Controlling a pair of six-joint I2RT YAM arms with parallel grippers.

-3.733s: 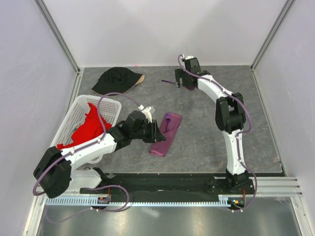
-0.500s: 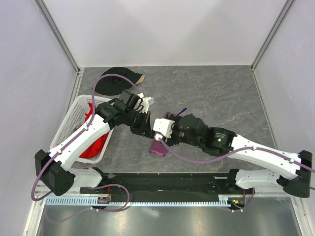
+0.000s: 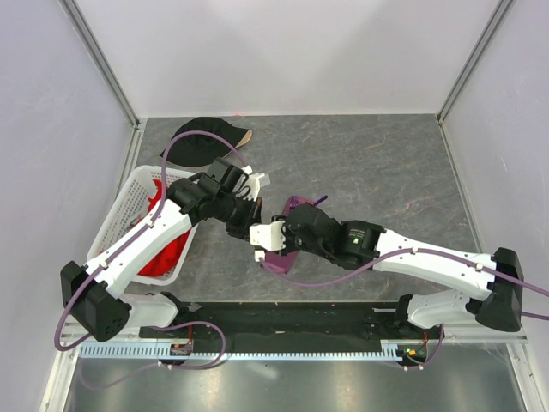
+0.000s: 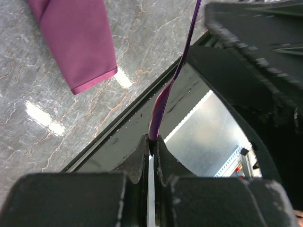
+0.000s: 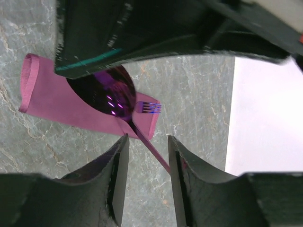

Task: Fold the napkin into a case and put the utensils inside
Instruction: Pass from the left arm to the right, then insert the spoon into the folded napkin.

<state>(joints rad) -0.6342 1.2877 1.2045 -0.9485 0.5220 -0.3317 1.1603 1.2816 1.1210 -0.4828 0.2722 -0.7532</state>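
Plum-purple cloth, folded into a narrow case [image 5: 52, 105], lies flat on the grey stone-look surface [image 5: 203, 90], below and just beyond the right claw [image 5: 147, 138]. That claw stands partly open. Its two black fingers [image 5: 118, 179] are apart, and a thin purple handle runs down through the gap without clearly touching either one. The handle belongs to a glossy purple spoon [image 5: 111, 97], whose bowl hangs over the case straight ahead of the right claw's tips, half tucked under the black body of the other arm. A fork [image 5: 150, 108] shows only its tines, poking out past the case's edge, just right of the spoon bowl.

The left claw [image 4: 152, 142] is pinched tight on the spoon. Its fingertips meet on the wider end, and the slim handle leads away from them toward the right arm's dark housing. From this claw the case sits up and to the left, on the surface and well clear of the fingertips.

Seen from above, both claws meet over the middle of the case, and only its two ends show past them. A white lattice basket [image 3: 116, 225] with a red cloth [image 3: 159, 257] in it stands off to the outer side of the left claw. A black cap [image 3: 199, 142] lies farther back on that same side.
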